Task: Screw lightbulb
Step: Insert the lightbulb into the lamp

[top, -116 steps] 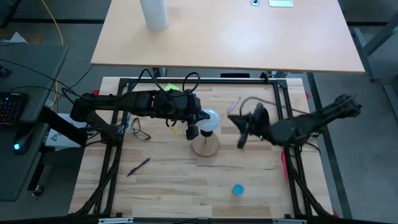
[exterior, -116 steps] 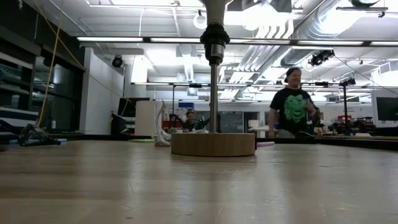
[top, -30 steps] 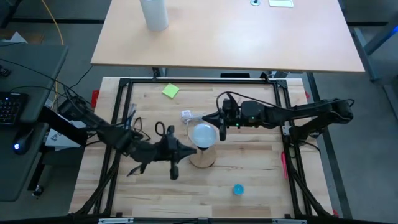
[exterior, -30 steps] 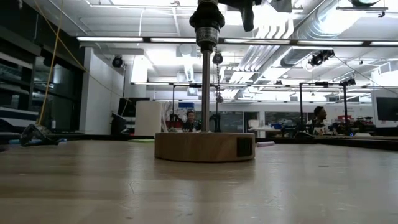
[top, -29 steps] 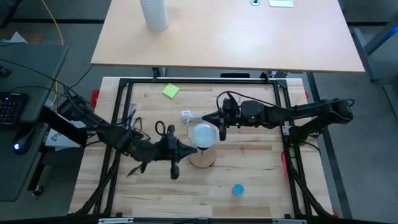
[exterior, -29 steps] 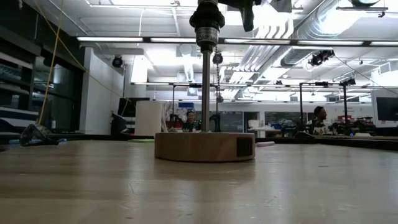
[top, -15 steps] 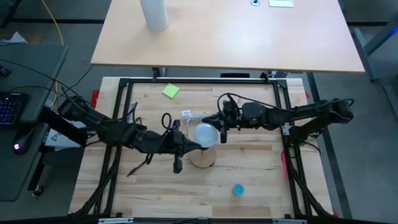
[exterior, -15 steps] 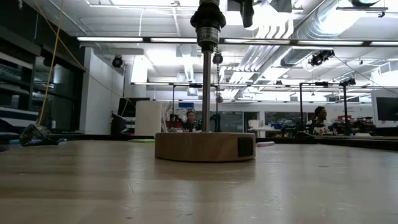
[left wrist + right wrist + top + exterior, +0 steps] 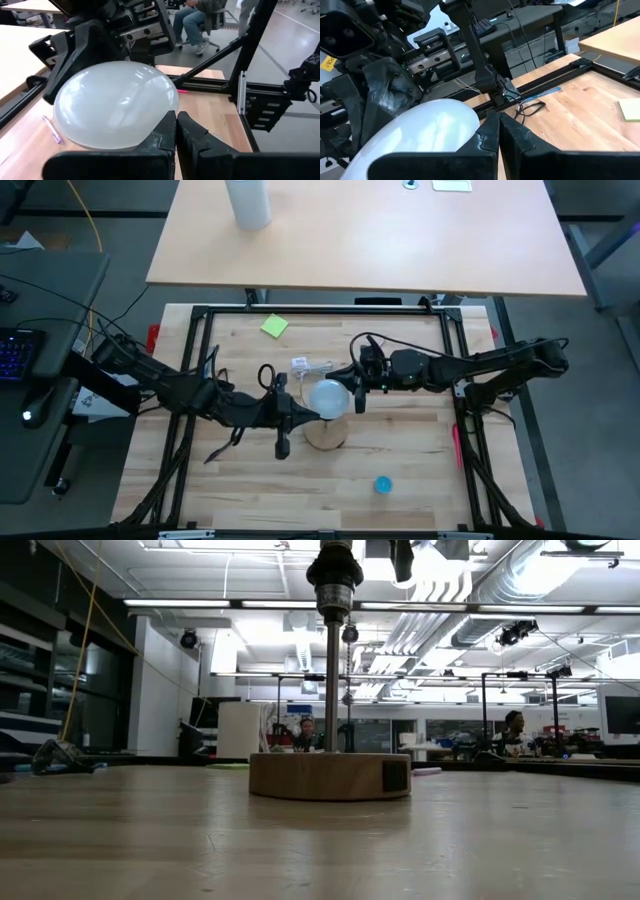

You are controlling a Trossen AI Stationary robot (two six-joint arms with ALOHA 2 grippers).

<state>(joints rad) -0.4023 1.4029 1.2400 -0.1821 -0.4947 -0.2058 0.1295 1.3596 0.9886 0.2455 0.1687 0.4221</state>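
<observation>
The lightbulb (image 9: 329, 396) is a white frosted globe that stands in the black socket (image 9: 333, 580) on top of a thin pole over a round wooden disc base (image 9: 328, 776). The low view cuts the globe off at the top. My left gripper (image 9: 316, 413) is shut at the globe's left near side. My right gripper (image 9: 351, 392) is shut at its right far side. Each wrist view shows the globe (image 9: 115, 105) (image 9: 415, 137) large beside that arm's shut fingers, with the other arm behind it. My left gripper lies nearly level, coming from the table's left, with the outer side of its shut fingertips (image 9: 169, 122) against the globe's side (image 9: 157, 117). The bulb stands upright in the socket. My right gripper comes nearly level from the table's right, and its shut fingertips (image 9: 489, 127) lie against the globe's opposite side (image 9: 470, 125).
A green note (image 9: 273, 326), a small white part (image 9: 300, 365), a looped dark thing (image 9: 268, 372), a dark pen (image 9: 224, 448) and a blue cap (image 9: 382, 484) lie on the wooden table. A black frame (image 9: 320, 307) rims it. A tall white cylinder (image 9: 247, 202) stands on the far table.
My left gripper has swung toward the table's near edge and in against the bulb's left side, staying shut. My right gripper has shifted a little toward the near edge along the globe. The bulb and its stand have shifted a little toward the near edge.
</observation>
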